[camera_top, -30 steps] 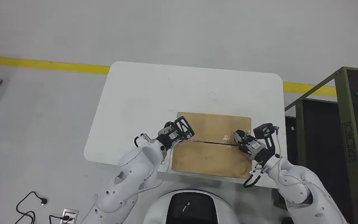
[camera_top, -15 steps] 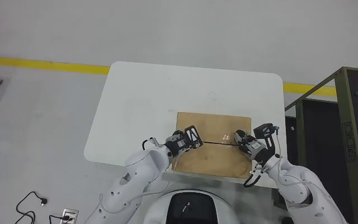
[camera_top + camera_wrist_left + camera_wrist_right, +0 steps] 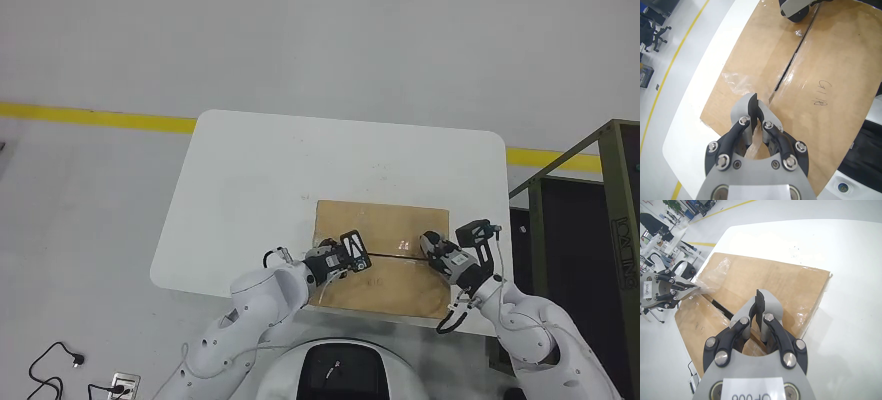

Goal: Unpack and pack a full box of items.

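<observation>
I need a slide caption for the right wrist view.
Shut right gripper over a brown cardboard box on a white table; left gripper pinches clear tape at its seam.

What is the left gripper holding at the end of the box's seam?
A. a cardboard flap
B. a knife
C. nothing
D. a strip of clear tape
D: the left gripper is shut on a strip of clear tape raised off the box.

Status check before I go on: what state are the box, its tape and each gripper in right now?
Box: flaps down, narrow gap open along the middle seam.
Tape: partly peeled, loose and crumpled at one end of the seam.
Left gripper: shut on the tape.
Right gripper: shut, at the seam's other end.
</observation>
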Robot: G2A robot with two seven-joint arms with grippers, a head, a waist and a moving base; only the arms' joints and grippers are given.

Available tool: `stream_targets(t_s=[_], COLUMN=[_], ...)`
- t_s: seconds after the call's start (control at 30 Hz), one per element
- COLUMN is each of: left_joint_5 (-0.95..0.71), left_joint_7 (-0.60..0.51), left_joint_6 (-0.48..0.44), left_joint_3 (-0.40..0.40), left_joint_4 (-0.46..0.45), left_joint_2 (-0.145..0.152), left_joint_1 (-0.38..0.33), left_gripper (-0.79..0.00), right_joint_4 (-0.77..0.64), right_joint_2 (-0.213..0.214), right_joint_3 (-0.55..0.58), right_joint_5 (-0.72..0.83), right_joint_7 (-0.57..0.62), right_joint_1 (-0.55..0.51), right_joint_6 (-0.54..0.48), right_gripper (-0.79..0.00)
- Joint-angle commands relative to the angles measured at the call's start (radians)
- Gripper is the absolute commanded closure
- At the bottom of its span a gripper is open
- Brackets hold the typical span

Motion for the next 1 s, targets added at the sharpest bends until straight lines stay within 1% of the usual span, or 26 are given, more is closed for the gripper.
stream_targets(t_s=[0.0, 0.33, 0.5, 0.7, 0.8, 0.87, 0.9, 0.97], left_joint_5=[0.005, 0.018, 0.015, 0.004, -0.015, -0.017, -0.017, -0.014], left_joint_7=[0.005, 0.026, 0.032, 0.037, 0.038, 0.033, 0.033, 0.031], left_joint_6=[-0.003, -0.020, -0.028, -0.005, 0.012, 0.014, 0.011, 0.006], left_joint_3=[0.012, 0.081, 0.108, 0.136, 0.146, 0.149, 0.149, 0.147], left_joint_4=[0.001, 0.030, 0.053, 0.069, 0.051, 0.032, 0.027, 0.013], left_joint_2=[-0.002, -0.014, -0.020, -0.032, -0.039, -0.041, -0.041, -0.039], left_joint_1=[-0.007, -0.045, -0.059, -0.087, -0.104, -0.106, -0.105, -0.098], left_gripper=[0.000, 0.000, 0.000, 0.000, 0.000, -0.068, -0.065, -0.018], right_joint_4=[-0.002, -0.026, -0.046, -0.074, -0.090, -0.099, -0.101, -0.108], right_joint_2=[0.000, 0.004, 0.007, 0.012, 0.013, 0.014, 0.014, 0.014], right_joint_3=[0.003, 0.053, 0.109, 0.190, 0.221, 0.234, 0.236, 0.236], right_joint_5=[0.002, 0.010, 0.023, 0.050, 0.062, 0.068, 0.070, 0.072], right_joint_7=[0.000, 0.000, -0.018, -0.030, -0.030, -0.027, -0.027, -0.023], right_joint_1=[-0.003, -0.042, -0.082, -0.133, -0.155, -0.167, -0.168, -0.170], right_joint_6=[0.000, 0.000, 0.007, 0.000, -0.008, -0.014, -0.016, -0.024], right_gripper=[0.000, 0.000, 0.000, 0.000, 0.000, 0.000, 0.000, 0.000])
